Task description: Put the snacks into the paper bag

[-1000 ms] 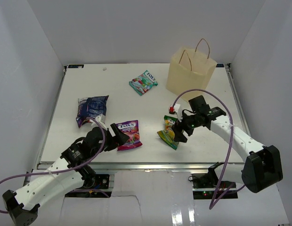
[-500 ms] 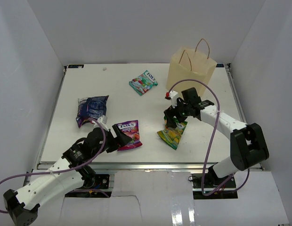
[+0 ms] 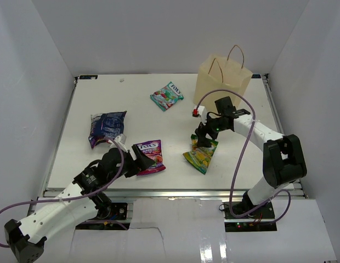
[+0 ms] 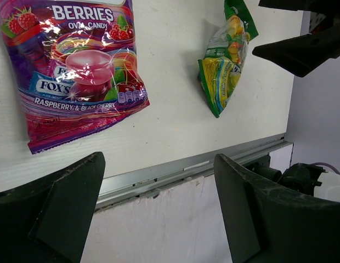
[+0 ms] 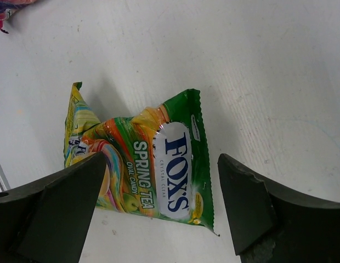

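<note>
The right end effector (image 5: 162, 159) hangs directly above the crumpled green-and-yellow glossy candy packet (image 5: 142, 170), its fingers spread wide and holding nothing. The packet lies on the white worktop (image 3: 159, 123), near and right of centre. Its long axis runs roughly near to far and, in the wrist view, from one finger toward the other. The tan kraft paper bag (image 3: 222, 82) stands upright just beyond it. The left end effector (image 3: 138, 163), also spread and empty, sits well apart, beside a purple candy packet (image 3: 149, 156).

Top cam overhead, whole table (image 3: 175, 126); wrist cams close, angled down; all share green-yellow packet (image 5: 142, 170)
</note>
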`<state>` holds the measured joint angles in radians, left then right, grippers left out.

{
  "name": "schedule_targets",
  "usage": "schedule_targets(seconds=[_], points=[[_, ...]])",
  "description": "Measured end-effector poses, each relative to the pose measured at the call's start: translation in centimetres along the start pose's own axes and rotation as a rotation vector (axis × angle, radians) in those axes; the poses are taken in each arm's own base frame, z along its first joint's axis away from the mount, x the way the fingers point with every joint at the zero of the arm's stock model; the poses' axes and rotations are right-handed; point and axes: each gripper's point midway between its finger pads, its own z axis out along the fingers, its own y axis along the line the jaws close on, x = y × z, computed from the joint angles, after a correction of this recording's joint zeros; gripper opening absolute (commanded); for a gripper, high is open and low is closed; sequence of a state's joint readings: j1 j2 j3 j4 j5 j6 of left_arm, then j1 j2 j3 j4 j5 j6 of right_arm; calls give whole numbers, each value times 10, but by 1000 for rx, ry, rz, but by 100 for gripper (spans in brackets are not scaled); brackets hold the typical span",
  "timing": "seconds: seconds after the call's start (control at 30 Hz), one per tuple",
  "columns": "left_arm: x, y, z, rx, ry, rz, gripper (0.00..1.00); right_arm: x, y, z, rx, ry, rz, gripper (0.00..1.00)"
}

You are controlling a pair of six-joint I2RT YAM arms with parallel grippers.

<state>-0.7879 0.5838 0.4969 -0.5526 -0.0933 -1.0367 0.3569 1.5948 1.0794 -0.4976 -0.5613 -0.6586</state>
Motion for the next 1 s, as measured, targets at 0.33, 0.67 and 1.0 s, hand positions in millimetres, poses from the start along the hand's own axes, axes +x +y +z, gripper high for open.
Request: schedule_targets(seconds=[0.33,0.67,1.0], points=[[3,1,6,-9,22,28,91,29,11,24,-139,54,1,64],[1,-2,3,6,10,27,91,28,16,31,-202,17,33,21],[-2,-4,1,18,-8,25,91,13,19,14,-200,-40,24,8]])
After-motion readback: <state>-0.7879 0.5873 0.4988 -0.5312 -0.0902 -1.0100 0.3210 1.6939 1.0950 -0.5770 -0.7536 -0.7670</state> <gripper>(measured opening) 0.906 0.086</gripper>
